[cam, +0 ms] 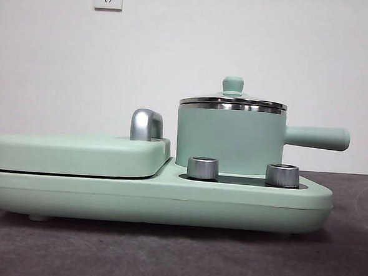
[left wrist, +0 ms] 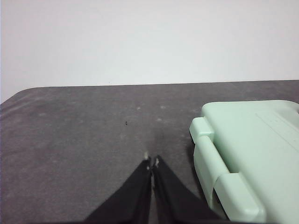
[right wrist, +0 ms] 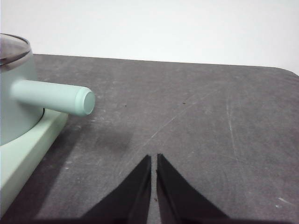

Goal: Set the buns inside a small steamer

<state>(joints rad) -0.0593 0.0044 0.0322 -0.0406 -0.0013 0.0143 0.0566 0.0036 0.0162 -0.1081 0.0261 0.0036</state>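
I take the small steamer (cam: 230, 138) as my landmark: it stands on the mint green appliance base (cam: 155, 199), lid (cam: 232, 102) on, knob (cam: 233, 85) on top, two steel dials (cam: 203, 168) just in front of it. No bun shows in any view — I cannot say where they lie.

So the relation that counts for now is steamer to grippers. Its straight handle (right wrist: 51, 96) is the long axis, lying level and pointing away from the pot body, out over the bare table (right wrist: 196, 116) on the side away from the flat hinged plate (cam: 77, 153). In the right wrist view the right gripper (right wrist: 153, 158) hangs just beyond that handle's free end, jaws pressed together, nothing between them. The left gripper (left wrist: 152, 162) sits beyond the hinged plate (left wrist: 252, 154), with the plate between it and the steamer (jaws likewise closed and empty).

My judgement: the right arm is the nearer one to the steamer, and the lid must come off before any bun goes in — the knob is the obvious hold.
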